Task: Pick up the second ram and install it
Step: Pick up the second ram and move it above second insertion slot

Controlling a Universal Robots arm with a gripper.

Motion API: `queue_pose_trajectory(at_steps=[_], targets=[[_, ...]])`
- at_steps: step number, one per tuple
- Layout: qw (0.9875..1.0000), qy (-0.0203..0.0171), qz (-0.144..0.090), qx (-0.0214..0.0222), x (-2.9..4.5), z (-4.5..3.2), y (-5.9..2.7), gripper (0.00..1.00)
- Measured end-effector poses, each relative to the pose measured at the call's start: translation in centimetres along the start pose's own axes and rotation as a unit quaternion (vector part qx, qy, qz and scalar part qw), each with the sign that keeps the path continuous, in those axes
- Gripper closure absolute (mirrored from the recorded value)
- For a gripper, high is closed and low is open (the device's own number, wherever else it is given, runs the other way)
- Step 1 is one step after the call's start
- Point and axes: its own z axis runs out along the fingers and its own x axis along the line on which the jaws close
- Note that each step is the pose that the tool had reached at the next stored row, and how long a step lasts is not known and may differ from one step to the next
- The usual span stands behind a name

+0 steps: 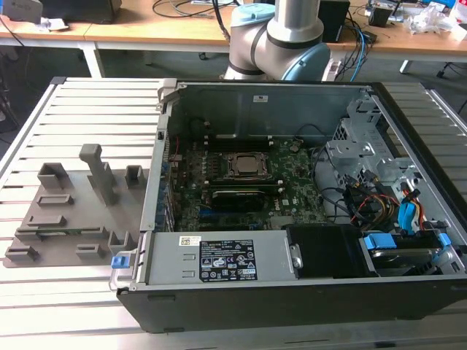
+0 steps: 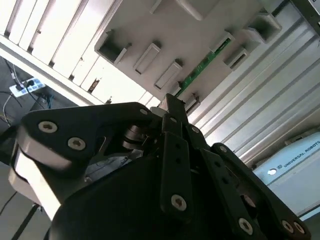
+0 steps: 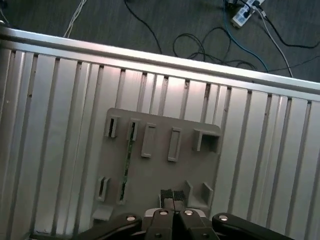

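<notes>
Since the ram stick [image 3: 128, 156] stands on its edge in a long slot of the grey holder [image 3: 195, 165], we judge that the task has barely begun. We see the stick as a thin green strip in both wrist views, and in the second wrist view [image 2: 202, 67] it sits between the raised walls of its slot, with nothing touching it.

The gripper [image 3: 172, 194] hovers above the holder, over the holder's edge near two small raised blocks. It is well apart from the stick, which lies off to one side of the fingertips. We see its two black pads [image 3: 166, 194] drawn together with nothing between them, so it is closed and empty. The second wrist view shows the same, with the gripper [image 2: 173, 102] tapering to a single closed tip.

The holder rests on the slatted metal table [image 1: 87, 102], near the table's edge at the exterior view's left. The computer case [image 1: 292, 299] takes up the table's middle and its side at the exterior view's right. The case lies open, so the motherboard [image 1: 292, 189] is exposed, with the long black slots [image 1: 241, 197] just beside the processor socket [image 1: 244, 166].

We cannot tell whether another stick already sits in those slots. As we read it, nothing of the task is done: the grasp, the lift out of the holder, the carry to the case and the seating in a slot are all left.
</notes>
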Motion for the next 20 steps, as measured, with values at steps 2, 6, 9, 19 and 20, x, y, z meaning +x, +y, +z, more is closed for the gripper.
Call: queue_pose_trajectory(at_steps=[2,6,9,19,20], targets=[[0.9996,0.0017,0.028,0.0005,0.00,0.02,0.01,0.89],[0.9968,0.0073,0.080,0.0010,0.00,0.06,0.00,0.89],[0.9926,0.0086,0.121,0.0016,0.00,0.09,0.00,0.89],[0.9914,0.0089,0.130,0.0018,0.16,0.32,-0.02,0.70],[0.9914,0.0089,0.131,0.0018,0.18,0.40,-0.02,0.70]])
